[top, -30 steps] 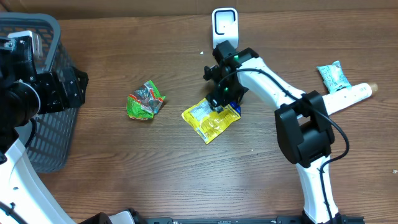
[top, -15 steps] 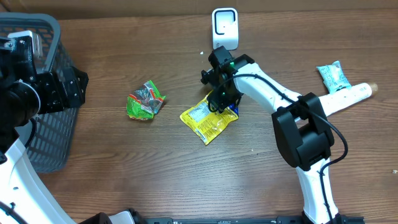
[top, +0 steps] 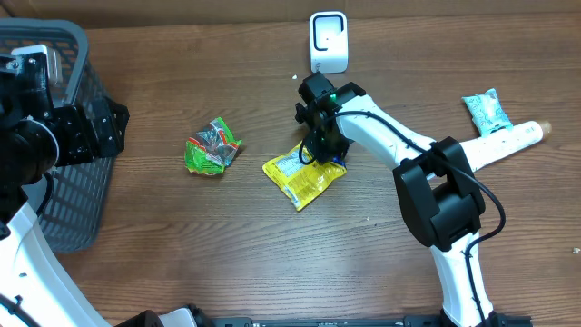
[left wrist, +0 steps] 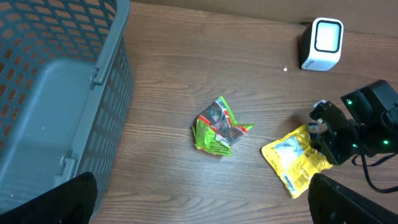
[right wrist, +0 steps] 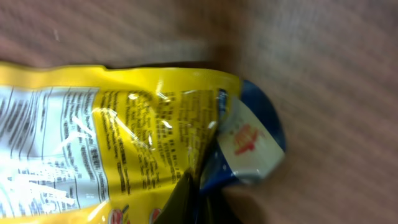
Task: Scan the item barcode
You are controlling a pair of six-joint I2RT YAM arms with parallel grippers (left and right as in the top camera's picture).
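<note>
Pinching 1 edge of the yellow foil packet (top: 304, 180), the right gripper (top: 320, 153) is clamped shut; presenting it to the white box scanner (top: 328, 41) beyond is left.

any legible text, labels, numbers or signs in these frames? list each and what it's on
No text can be quoted; nothing is legible.
yellow packet: black fine print and a white panel of small print, too blurred to read.
white tab at its blue corner: red print, blurred, unreadable.
green packet: crumpled, print too small to read.
teal packet: print too small to read.
white scanner: no text visible.
</note>
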